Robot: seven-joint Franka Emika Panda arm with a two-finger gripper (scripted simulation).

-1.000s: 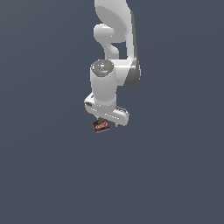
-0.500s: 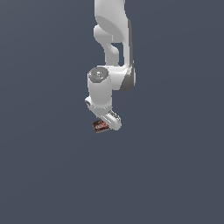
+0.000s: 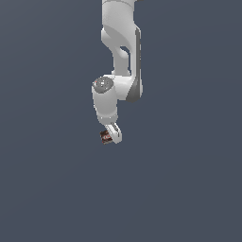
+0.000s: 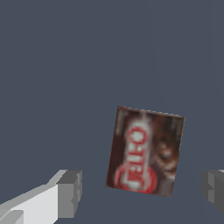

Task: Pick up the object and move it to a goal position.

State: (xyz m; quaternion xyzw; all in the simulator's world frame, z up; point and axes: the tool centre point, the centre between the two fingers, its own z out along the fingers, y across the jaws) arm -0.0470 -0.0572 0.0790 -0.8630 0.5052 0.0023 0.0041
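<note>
The object (image 4: 145,151) is a small dark brown box with a red label and white marks, seen face-on in the wrist view. My gripper (image 4: 142,191) is open, and its grey fingertips (image 4: 70,192) stand on either side of the box with a gap showing on each side. In the exterior view the object (image 3: 106,137) sits right beside the lower end of the white gripper (image 3: 113,135), on the exterior view's left of it. Nothing is held between the fingers.
A plain dark blue-grey ground (image 3: 189,189) fills both views. The white arm (image 3: 120,56) comes down from the top of the exterior view. No other objects and no edges show.
The hand has turned about its axis and now looks narrow instead of broad. The arm's upper links have shifted slightly. The box has stayed in about the same place.
</note>
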